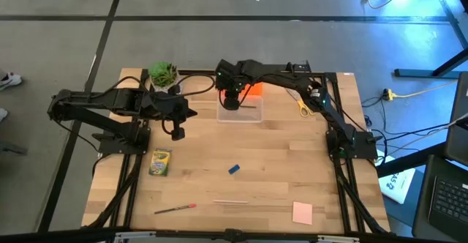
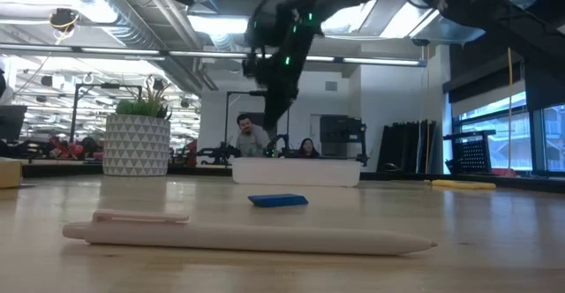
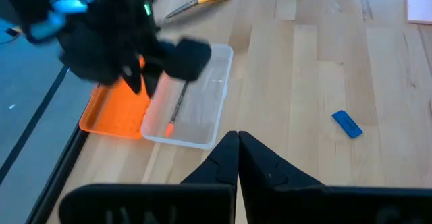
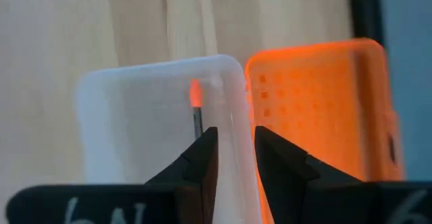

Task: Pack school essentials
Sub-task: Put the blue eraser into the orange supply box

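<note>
The clear case (image 1: pixel 239 110) lies at the table's far middle, its orange lid (image 1: pixel 253 89) beside it on the far side. A dark pen with an orange-lit end (image 4: pixel 196 109) lies inside the case. My right gripper (image 4: pixel 235 146) hangs just above the case, pointing steeply down, slightly open with nothing between its fingers. My left gripper (image 1: pixel 178 132) waits shut above the table's left part. On the table lie the crayon box (image 1: pixel 159 162), blue piece (image 1: pixel 234 169), red-tipped pencil (image 1: pixel 175 208), pale stick (image 1: pixel 230 200), pink note pad (image 1: pixel 302 212) and scissors (image 1: pixel 303 107).
A small green potted plant (image 1: pixel 163 75) stands at the far left, close to the left arm. In the low view people sit in the room behind the table. Bare wood lies between the case and the loose items nearer the front edge.
</note>
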Controlling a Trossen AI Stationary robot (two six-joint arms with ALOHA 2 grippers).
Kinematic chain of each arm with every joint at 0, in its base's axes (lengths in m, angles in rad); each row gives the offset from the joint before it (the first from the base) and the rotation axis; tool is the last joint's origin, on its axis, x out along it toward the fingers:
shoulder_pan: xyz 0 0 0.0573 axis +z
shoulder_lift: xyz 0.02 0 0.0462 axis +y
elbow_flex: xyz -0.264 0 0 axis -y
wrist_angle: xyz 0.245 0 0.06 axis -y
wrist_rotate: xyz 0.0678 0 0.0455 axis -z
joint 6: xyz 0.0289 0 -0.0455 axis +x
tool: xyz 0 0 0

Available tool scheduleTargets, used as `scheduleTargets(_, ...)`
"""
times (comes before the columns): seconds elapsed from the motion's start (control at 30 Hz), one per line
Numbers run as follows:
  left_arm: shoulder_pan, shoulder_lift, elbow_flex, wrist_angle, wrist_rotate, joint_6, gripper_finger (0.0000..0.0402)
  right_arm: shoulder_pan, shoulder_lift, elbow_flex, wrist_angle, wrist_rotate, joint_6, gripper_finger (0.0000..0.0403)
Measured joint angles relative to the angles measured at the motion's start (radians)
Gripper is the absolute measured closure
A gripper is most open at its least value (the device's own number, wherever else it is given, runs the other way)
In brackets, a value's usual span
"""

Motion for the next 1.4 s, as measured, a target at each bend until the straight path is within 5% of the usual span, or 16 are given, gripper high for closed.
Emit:
scheduleTargets(0.1, 0.0, 0.0, 0.0, 0.0, 0.0, 0.0, 0.0401, -0.003, -0.011, 0.103, -0.103, -0.008, 0.041, 0.0309)
scheduleTargets(0.33, 0.0, 0.0, 0.0, -0.017, -0.006, -0.049, 0.0401, -0.024, -0.214, 0.013, -0.199, -0.058, 0.154, 0.0316)
scheduleTargets(0.9, -0.002, 0.0, 0.0, -0.016, -0.006, -0.082, 0.0401, 0.02, -0.589, -0.016, -0.471, 0.086, 0.414, 0.0315)
scheduleTargets(1.4, -0.003, 0.0, 0.0, 0.046, 0.003, -0.196, 0.0401, 0.24, -0.934, -0.595, -0.22, 0.016, 0.572, 0.0315)
